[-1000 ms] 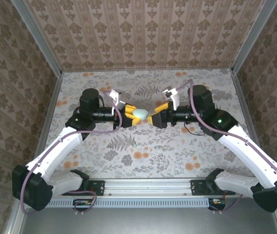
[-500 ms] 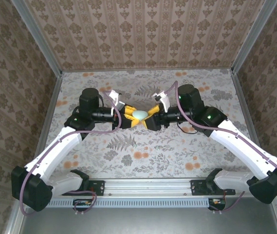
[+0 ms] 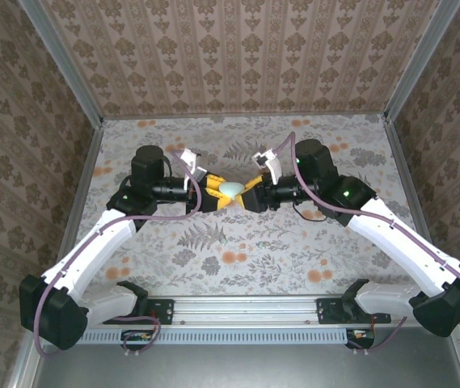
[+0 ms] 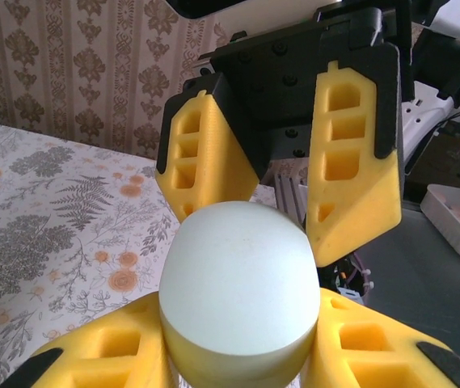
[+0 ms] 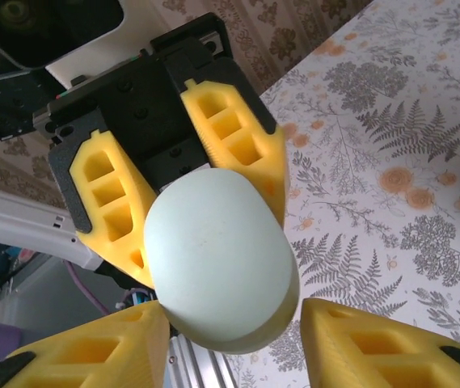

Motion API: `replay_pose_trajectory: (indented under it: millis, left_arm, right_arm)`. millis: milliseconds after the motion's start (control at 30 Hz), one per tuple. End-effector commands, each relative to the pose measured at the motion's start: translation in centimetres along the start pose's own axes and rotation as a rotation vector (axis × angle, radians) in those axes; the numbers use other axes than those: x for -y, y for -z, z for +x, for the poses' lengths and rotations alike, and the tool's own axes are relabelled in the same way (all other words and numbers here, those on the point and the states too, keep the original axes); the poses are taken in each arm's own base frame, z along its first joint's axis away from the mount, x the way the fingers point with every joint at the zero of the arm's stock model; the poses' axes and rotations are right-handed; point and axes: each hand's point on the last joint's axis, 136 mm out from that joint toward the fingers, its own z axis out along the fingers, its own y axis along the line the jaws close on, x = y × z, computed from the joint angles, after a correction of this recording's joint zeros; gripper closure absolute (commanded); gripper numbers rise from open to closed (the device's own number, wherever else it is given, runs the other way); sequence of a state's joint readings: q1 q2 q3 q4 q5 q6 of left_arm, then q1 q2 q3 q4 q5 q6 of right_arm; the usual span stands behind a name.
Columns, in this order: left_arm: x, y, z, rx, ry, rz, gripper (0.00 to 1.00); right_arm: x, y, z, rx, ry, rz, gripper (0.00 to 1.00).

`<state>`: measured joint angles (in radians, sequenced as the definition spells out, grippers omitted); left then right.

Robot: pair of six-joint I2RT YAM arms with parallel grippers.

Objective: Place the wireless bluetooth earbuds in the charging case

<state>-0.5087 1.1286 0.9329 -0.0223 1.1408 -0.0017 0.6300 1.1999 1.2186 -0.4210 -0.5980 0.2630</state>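
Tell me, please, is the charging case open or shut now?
Shut. The charging case shows a smooth, whole pale shell with no lid lifted, held in the left claw.

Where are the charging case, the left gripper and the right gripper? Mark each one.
charging case [image 4: 238, 283]: left wrist view, on its rounded pale front face.
left gripper [image 3: 221, 192]: top view, midway between its yellow fingertips.
right gripper [image 3: 246, 194]: top view, midway between its yellow fingertips.
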Motion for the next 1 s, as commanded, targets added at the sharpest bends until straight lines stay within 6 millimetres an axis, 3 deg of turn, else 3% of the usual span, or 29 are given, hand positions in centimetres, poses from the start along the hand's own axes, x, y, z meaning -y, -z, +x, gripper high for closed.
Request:
replay_pose_trajectory:
  millis: [0,300,633,967]
  left_arm:
    - [1.7,0.2,-1.1,0.014,-0.058,0.078,0.83]
    - [1.9,0.3,-1.3,0.016,-0.071,0.074,0.83]
    - [1.7,0.1,-1.5,0.014,-0.056,0.08,0.84]
    - [1.9,0.0,-1.9,0.014,-0.05,0.097,0.84]
  right_arm:
    - [2.4,0.7,-2.3,0.089,-0.083,0.079,0.49]
    - [3.5,1.1,-2.6,0.108,-0.138,0.09,0.4]
    - [-0.3,1.8,-2.5,0.155,0.003,-0.08,0.24]
    - [-2.1,0.4,-1.2,0.063,0.104,-0.12,0.19]
